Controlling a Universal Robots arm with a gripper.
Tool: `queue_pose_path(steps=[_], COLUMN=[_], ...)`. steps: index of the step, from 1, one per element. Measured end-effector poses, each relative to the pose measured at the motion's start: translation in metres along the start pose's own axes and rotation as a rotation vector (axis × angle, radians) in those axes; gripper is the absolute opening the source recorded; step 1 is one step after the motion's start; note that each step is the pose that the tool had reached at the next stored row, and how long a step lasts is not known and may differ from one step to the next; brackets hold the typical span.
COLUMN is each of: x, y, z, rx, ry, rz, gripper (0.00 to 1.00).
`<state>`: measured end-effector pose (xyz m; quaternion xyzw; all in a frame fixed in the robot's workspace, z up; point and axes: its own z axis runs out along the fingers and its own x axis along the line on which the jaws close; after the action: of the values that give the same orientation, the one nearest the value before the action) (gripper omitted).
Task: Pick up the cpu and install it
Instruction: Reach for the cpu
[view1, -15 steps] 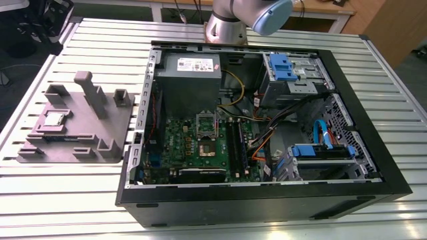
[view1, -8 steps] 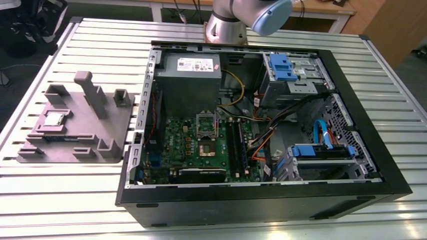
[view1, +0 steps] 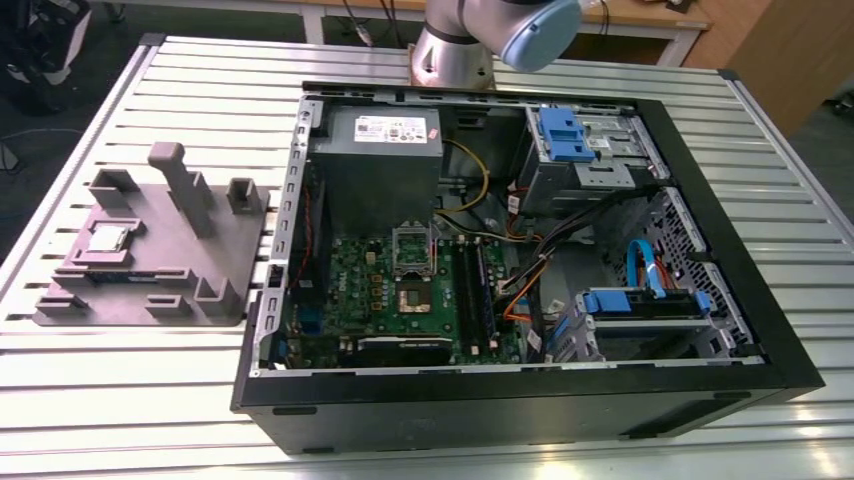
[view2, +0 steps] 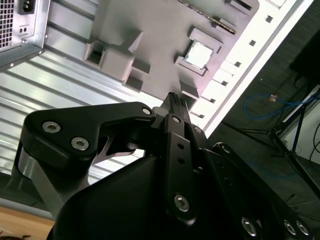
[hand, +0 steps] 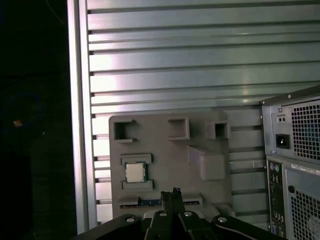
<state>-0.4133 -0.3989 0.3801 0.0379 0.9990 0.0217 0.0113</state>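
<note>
Jaws seemingly together; gripper (hand: 172, 193) hangs clear of cpu (hand: 135, 172) near table (hand: 200, 60) edge.

Slatted aluminium table (view1: 134, 400); wooden desk (view1: 651, 14) behind; seemingly dark floor (view1: 34, 120)

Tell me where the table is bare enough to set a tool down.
Bare slatted table lies between the grey fixture and the table's near edge in the exterior view, and again beyond the fixture toward the far corner. Crowded: the fixture itself, with posts and the cpu, and the open computer case, full of cables.
</note>
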Motion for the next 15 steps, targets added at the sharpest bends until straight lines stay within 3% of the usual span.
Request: queue_pose_path(steps=[15], x=[0.0437], y=[-0.0034], z=[0.0016], rx=[0.0003], ry=[0.0039], rz=[0.0], gripper=[0.1])
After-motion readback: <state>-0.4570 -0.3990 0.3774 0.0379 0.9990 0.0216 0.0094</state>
